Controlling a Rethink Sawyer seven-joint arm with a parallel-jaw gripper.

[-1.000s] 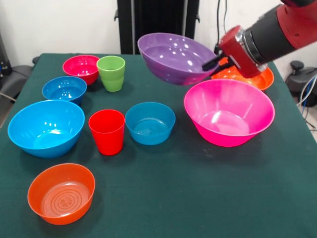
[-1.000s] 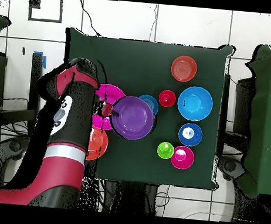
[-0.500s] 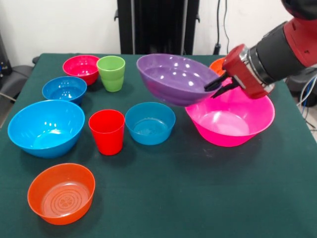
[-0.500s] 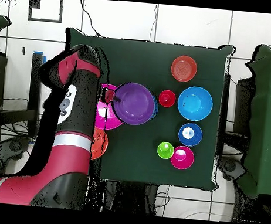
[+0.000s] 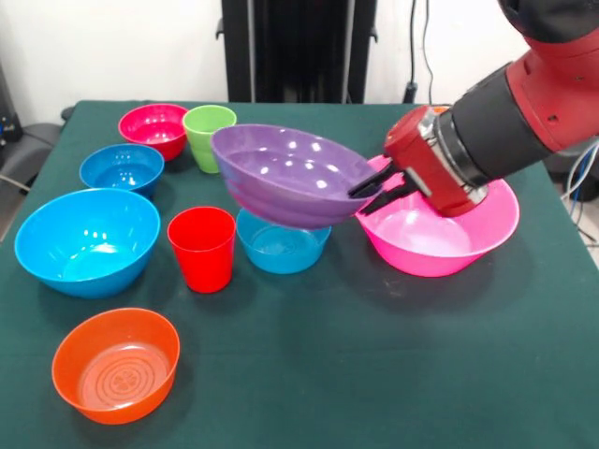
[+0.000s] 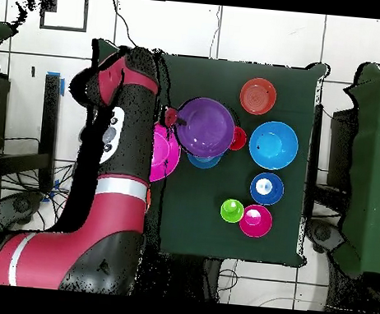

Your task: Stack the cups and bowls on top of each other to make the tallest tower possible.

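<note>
In the front view, the purple bowl (image 5: 290, 175) was seen held clear of the table (image 5: 374, 374), above the small blue bowl (image 5: 281, 245), mouth tilted upward-right, its rim pinched by the fingers (image 5: 372, 190). Overhead, the hot-pink bowl (image 6: 166, 152) was half hidden by the arm.

A dark green cloth (image 5: 393, 374) is covering the whole table (image 6: 281, 238), lying flat and hanging slightly over its corners. Beyond the table's far edge, a tall black panel (image 5: 298, 47) is standing upright against a pale wall (image 5: 112, 47). Thin black cables (image 5: 418, 42) are hanging down the wall just right of the panel. From above, a white tiled floor (image 6: 262, 34) with dark grout lines is surrounding the table on every side.
</note>
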